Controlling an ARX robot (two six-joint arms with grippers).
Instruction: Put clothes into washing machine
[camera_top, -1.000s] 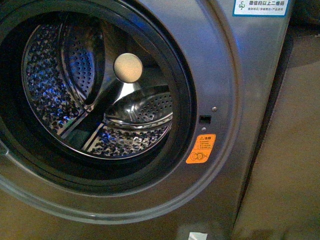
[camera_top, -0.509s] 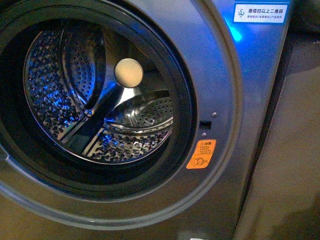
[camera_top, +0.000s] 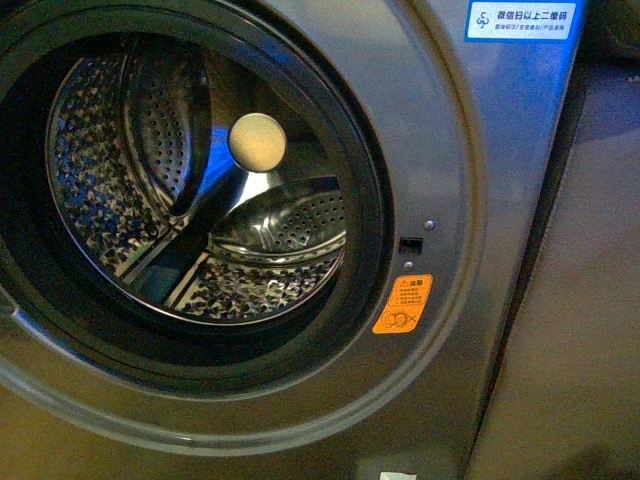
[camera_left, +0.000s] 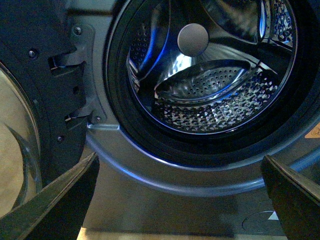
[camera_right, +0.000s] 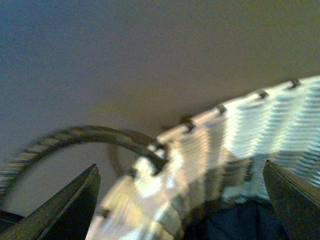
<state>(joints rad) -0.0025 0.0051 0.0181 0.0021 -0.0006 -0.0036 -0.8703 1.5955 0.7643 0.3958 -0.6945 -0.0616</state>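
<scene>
Spread apart and empty, the left claw (camera_left: 179, 158) faces the open washing machine (camera_left: 150, 200) ahead while the right claw (camera_right: 179, 165), equally spread, hovers above the basket (camera_right: 260, 125), clothes (camera_right: 240, 225) just beneath, seemingly poised to grab

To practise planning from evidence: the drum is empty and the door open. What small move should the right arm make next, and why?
Probably lower the right gripper, jaws wide, into the white basket toward the dark clothes glimpsed there: the washing machine holds nothing yet.
</scene>
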